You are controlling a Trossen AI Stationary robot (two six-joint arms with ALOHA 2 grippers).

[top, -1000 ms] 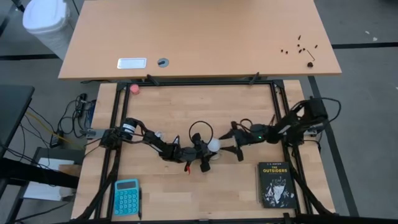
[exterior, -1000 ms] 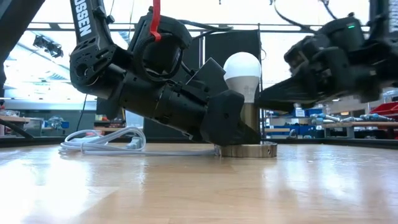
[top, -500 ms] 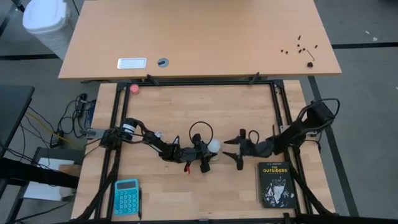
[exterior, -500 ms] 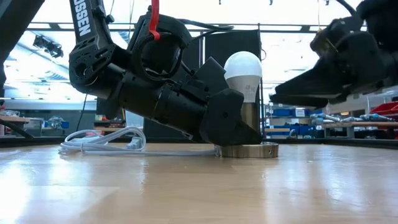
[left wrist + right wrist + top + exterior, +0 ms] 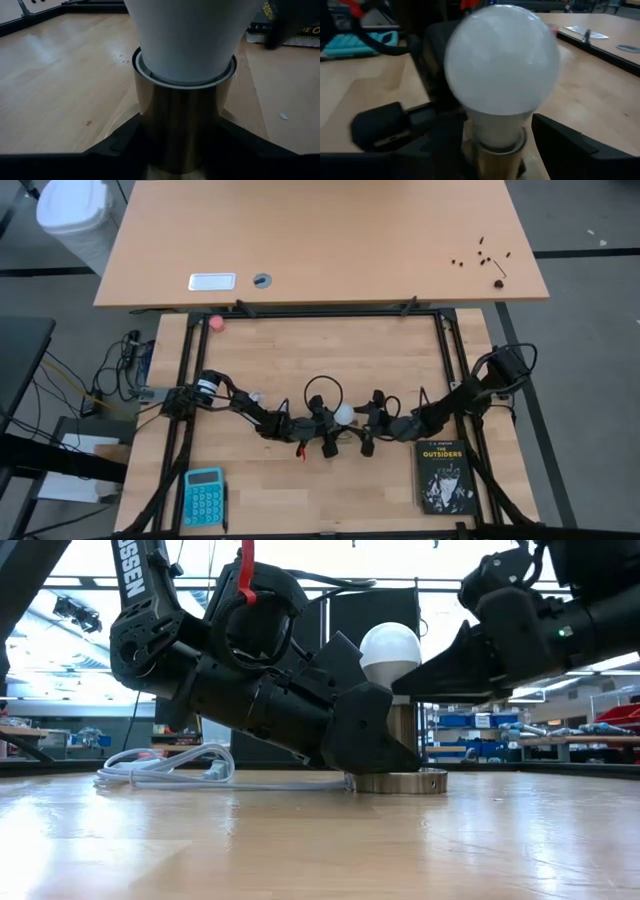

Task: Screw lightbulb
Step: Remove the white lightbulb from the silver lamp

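The white lightbulb (image 5: 390, 650) stands upright with its narrow end down in the brass socket (image 5: 403, 735), whose round base (image 5: 400, 781) rests on the table's middle. My left gripper (image 5: 330, 432) comes in low from the table's left and is shut on the socket. My right gripper (image 5: 495, 127) reaches in from the table's right, nearly level and open. Its fingers (image 5: 570, 145) stand on either side of the bulb's neck (image 5: 495, 125), and I see no touch. The bulb's screw base is hidden inside the socket. My left gripper pinches the socket's brass tube (image 5: 150, 135) between its two fingers (image 5: 120, 147), low on the tube and below the bulb's neck. The fingers come nearly level from the table's left, one on each side. The socket stands upright, its base on the table.
The socket's white cord (image 5: 165, 768) lies coiled on the table behind my left arm. A black book (image 5: 443, 475) lies at the near right, close under my right arm. A turquoise calculator (image 5: 204, 495) sits near left, a pink ball (image 5: 216, 323) far left. Black frame rails (image 5: 185, 370) border the table.
My right gripper has drawn a little away from the bulb toward the table's right, swung toward the near edge while turning, and come back in to the bulb's right side. The bulb, the socket and my left gripper have kept still.
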